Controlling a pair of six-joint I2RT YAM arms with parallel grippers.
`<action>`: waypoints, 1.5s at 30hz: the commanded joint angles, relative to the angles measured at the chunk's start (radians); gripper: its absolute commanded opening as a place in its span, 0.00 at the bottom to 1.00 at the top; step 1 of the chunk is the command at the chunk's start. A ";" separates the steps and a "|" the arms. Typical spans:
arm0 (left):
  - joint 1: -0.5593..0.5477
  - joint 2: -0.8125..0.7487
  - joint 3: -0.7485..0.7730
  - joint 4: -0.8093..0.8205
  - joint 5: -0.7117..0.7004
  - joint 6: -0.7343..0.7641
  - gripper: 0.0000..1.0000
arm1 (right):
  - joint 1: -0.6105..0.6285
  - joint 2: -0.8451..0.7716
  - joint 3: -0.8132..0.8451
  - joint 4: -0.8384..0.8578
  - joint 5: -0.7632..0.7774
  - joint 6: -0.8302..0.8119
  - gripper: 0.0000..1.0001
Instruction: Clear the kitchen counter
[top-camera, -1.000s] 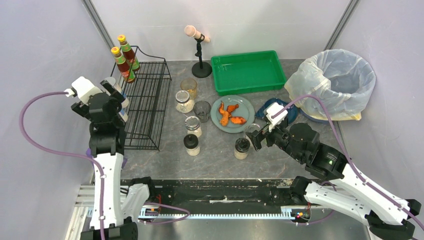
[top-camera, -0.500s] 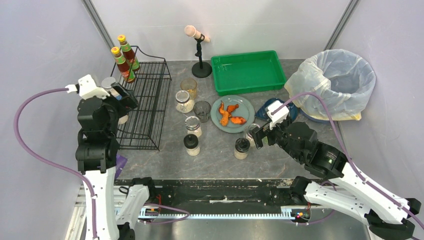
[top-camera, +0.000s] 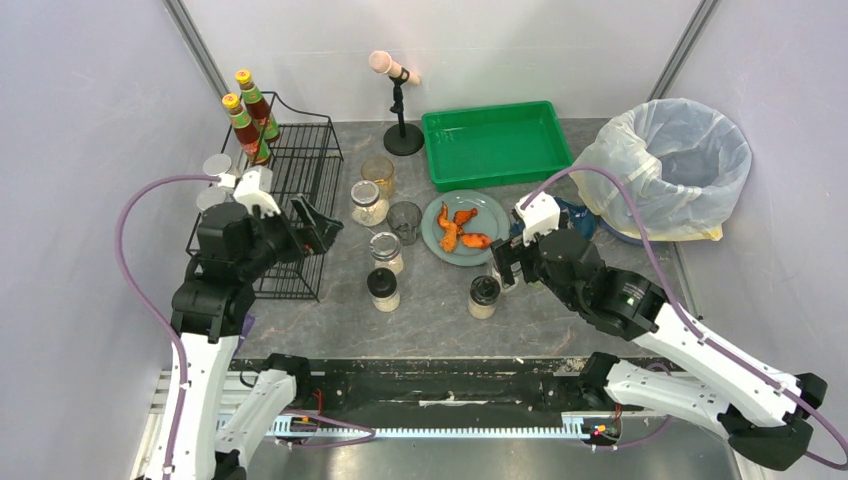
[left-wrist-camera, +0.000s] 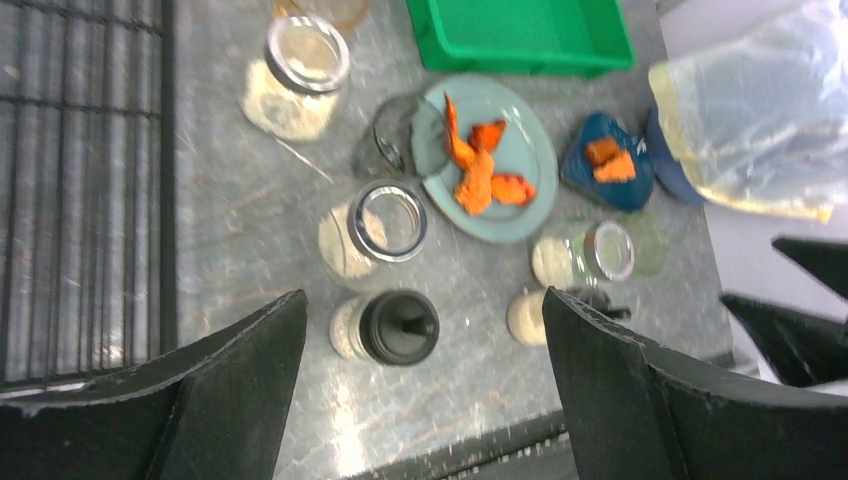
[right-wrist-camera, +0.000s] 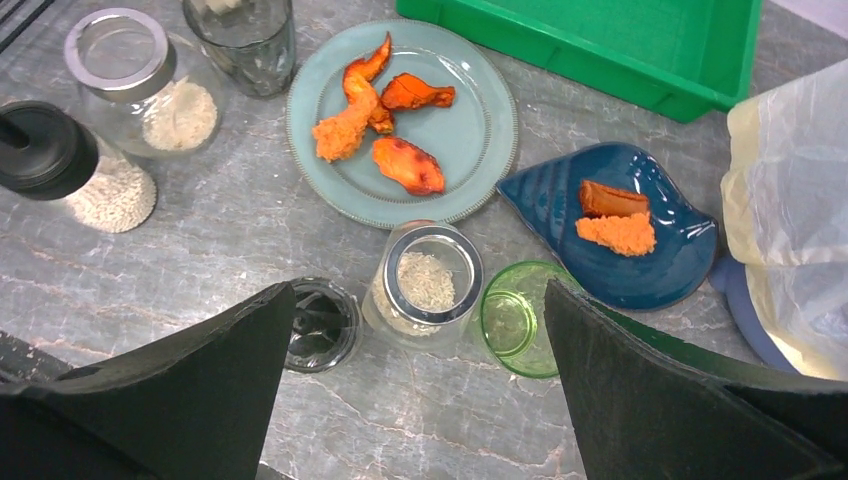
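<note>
The kitchen counter (top-camera: 430, 310) is a grey stone-look surface. It bears several jars, glasses, a grey-green plate (top-camera: 492, 214) of orange food and a blue dish (top-camera: 565, 215) of food. My left gripper (top-camera: 315, 225) is open and empty, above the front right part of the wire rack; its wrist view looks down on a black-lidded jar (left-wrist-camera: 398, 327). My right gripper (top-camera: 505, 262) is open and empty, above a silver-rimmed rice jar (right-wrist-camera: 425, 285), with a green glass (right-wrist-camera: 520, 318) and a black-lidded jar (right-wrist-camera: 322, 325) to either side.
A black wire rack (top-camera: 290, 200) stands at the left with two sauce bottles (top-camera: 245, 125) at its back and two silver-lidded jars (top-camera: 212, 182) at its left side. A green tray (top-camera: 495, 143), a lined bin (top-camera: 675, 165) and a microphone stand (top-camera: 400, 100) stand at the back.
My left arm has swung from the rack's left side to the right, over the rack's front right part, its jaws open. My right gripper has moved only a little.
</note>
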 joint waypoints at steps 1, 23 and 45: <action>-0.080 -0.001 -0.045 -0.028 0.054 -0.042 0.93 | -0.050 0.031 0.045 0.003 0.023 0.069 0.98; -0.640 0.292 -0.186 0.009 -0.518 -0.153 0.93 | -0.220 -0.048 -0.076 0.115 0.044 0.180 0.98; -0.742 0.550 -0.250 0.140 -0.647 -0.324 0.80 | -0.224 -0.082 -0.084 0.163 0.076 -0.001 0.98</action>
